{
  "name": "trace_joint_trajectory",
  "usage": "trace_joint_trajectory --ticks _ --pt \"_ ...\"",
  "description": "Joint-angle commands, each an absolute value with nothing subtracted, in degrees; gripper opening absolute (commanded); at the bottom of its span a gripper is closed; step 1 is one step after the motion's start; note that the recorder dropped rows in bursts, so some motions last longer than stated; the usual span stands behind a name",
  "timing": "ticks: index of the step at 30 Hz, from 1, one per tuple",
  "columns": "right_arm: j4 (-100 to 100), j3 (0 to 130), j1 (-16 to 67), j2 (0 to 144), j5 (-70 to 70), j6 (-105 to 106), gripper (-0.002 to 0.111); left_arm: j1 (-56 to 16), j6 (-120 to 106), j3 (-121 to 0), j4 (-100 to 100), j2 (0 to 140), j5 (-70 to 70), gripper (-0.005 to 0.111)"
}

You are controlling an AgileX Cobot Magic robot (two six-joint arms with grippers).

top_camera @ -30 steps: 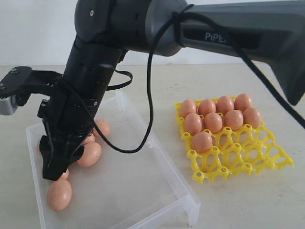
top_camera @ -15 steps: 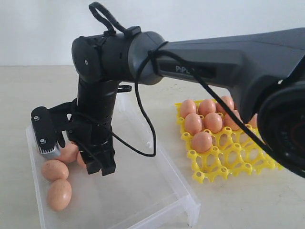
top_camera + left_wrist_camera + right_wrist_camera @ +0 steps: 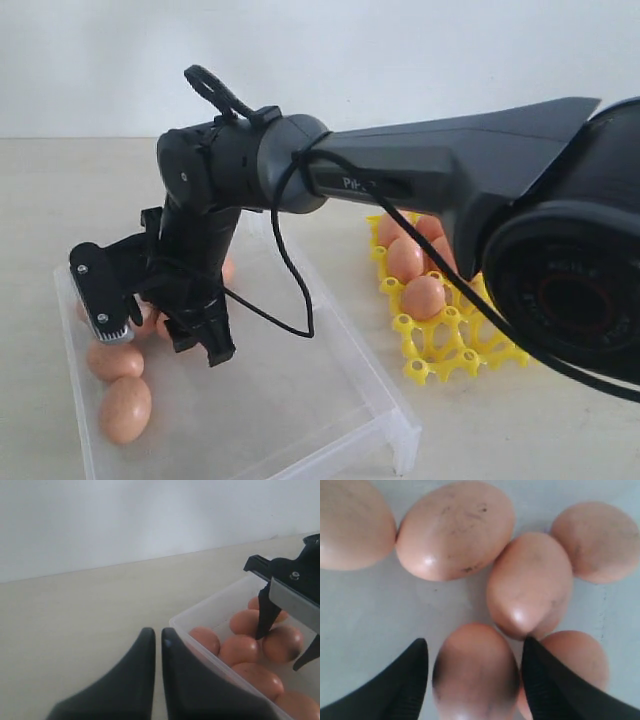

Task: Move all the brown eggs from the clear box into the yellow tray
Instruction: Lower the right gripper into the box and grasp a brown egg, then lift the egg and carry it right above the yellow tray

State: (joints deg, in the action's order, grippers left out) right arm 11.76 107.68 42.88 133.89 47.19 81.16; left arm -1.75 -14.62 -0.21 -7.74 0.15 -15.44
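Observation:
Several brown eggs (image 3: 455,530) lie in the clear box (image 3: 330,400). My right gripper (image 3: 475,641) reaches across into the box and is open, one finger on each side of a brown egg (image 3: 475,670) and a small gap on one side. In the exterior view this gripper (image 3: 195,340) hangs low over the eggs (image 3: 115,360) at the box's left end. The yellow tray (image 3: 440,350) to the right holds more eggs (image 3: 424,297), partly hidden by the arm. My left gripper (image 3: 156,635) is shut and empty, just outside a corner of the box (image 3: 200,612).
The right arm's thick body and black cable (image 3: 285,290) stretch across the middle of the exterior view, covering most of the tray. Bare tabletop (image 3: 75,610) lies beyond the box on the left gripper's side. A white wall stands behind.
The right arm has swung and lowered its gripper among the eggs at the box's left end, with the jaws a little wider than a second ago.

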Motion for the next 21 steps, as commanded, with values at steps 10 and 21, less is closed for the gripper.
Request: trace_joint_trajectory --ticks 10,21 --pt "12.47 107.79 41.64 135.23 48.71 74.62 0.021 -1.92 -14.59 0.0 -8.14 0.0 -15.0 0.004" --pt "16.46 107.92 41.64 132.98 58.61 47.56 0.0 -1.92 -14.59 0.0 -8.14 0.0 -15.0 0.004"
